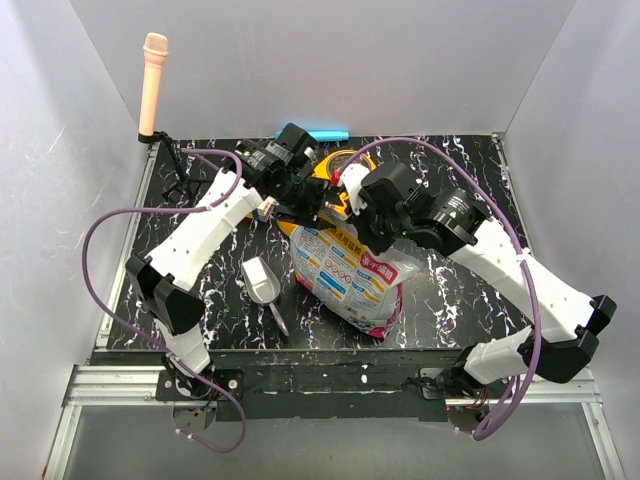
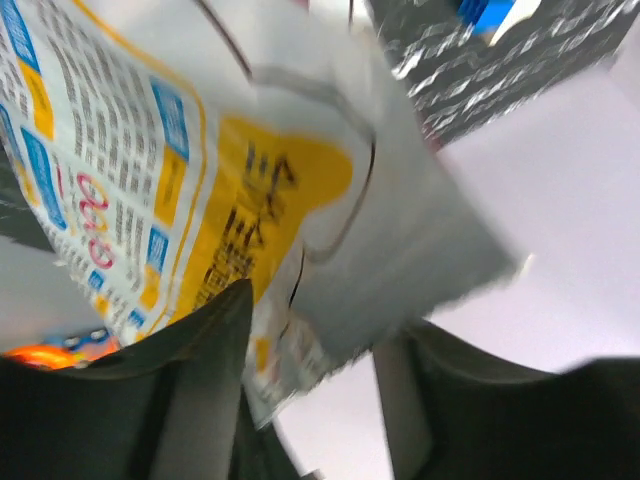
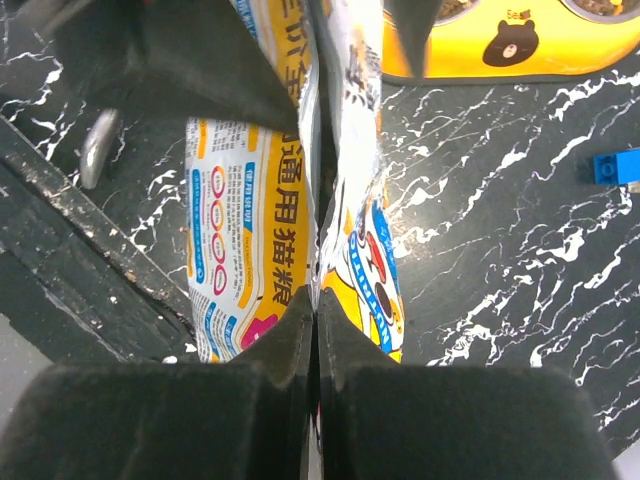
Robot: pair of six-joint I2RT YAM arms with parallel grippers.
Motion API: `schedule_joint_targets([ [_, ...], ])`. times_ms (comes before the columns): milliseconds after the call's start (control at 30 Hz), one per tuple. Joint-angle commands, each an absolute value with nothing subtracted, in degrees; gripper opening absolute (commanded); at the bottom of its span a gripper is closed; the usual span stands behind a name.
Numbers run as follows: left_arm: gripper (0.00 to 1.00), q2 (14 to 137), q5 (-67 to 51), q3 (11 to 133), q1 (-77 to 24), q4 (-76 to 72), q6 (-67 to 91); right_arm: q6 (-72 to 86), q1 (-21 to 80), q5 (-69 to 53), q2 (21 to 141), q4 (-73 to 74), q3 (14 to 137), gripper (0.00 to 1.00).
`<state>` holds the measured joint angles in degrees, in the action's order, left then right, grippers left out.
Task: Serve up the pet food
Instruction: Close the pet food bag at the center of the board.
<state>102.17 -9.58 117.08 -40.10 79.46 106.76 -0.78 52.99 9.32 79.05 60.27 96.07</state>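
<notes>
The white-blue-pink foil bag (image 1: 345,270) stands in the middle of the table, its top pulled toward the back. My right gripper (image 1: 352,208) is shut on the bag's top edge; in the right wrist view (image 3: 317,315) the foil (image 3: 250,200) is pinched between the closed fingers. My left gripper (image 1: 303,205) is open, and the bag's torn edge (image 2: 330,250) lies between its spread fingers (image 2: 205,350). The yellow double bowl (image 3: 500,45) lies just behind the bag. Brown pet food (image 3: 455,8) shows in its wells at the frame's top edge.
A metal scoop (image 1: 262,280) lies on the table left of the bag. A blue brick (image 1: 325,134) sits to the right of the yellow bowl and shows in the right wrist view (image 3: 615,165). A beige handle on a black stand (image 1: 153,85) rises at the back left. Grey walls enclose the table.
</notes>
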Motion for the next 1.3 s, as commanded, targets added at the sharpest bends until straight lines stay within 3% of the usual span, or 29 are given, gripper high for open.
schedule_joint_targets([
  [0,0.55,94.93,-6.24,111.19,-36.39,77.95,109.25,-1.76,53.61,9.58,74.53,55.99,98.17,0.01],
  [133,0.61,94.31,-5.98,109.78,-35.69,80.25,108.46,-2.2,53.61,9.76,74.71,56.16,98.79,0.01],
  [367,0.5,93.69,-6.59,108.9,-34.98,79.19,108.28,-2.55,53.61,9.93,75.06,56.43,98.09,0.01],
  [400,0.46,93.69,-6.42,108.9,-34.98,78.67,108.19,-2.81,53.61,10.45,75.06,56.43,97.65,0.01],
  [500,0.11,92.99,-6.06,108.46,-34.28,76.91,107.23,-3.34,53.61,9.24,75.23,56.34,96.95,0.01],
  [533,0.03,92.9,-6.41,108.02,-34.02,76.03,107.14,-3.25,53.7,8.36,75.84,56.34,97.2,0.01],
  [567,0.0,92.55,-6.76,107.76,-33.93,75.33,107.05,-2.56,53.61,6.96,76.72,56.6,98.08,0.1],
  [600,0.0,92.55,-7.12,107.75,-33.93,75.06,107.14,-0.98,53.61,7.12,77.86,56.78,99.04,0.27],
  [733,0.0,93.25,-7.73,109.51,-33.84,75.32,107.23,4.39,53.61,7.38,81.21,54.59,102.48,0.51],
  [1133,0.0,91.15,-10.1,108.64,-33.75,72.6,110.3,5.45,51.15,5.36,88.68,49.05,105.3,0.47],
  [1267,0.0,90.7,-10.72,107.84,-33.66,71.98,112.14,3.87,51.41,5.97,88.24,47.73,103.1,0.4],
])
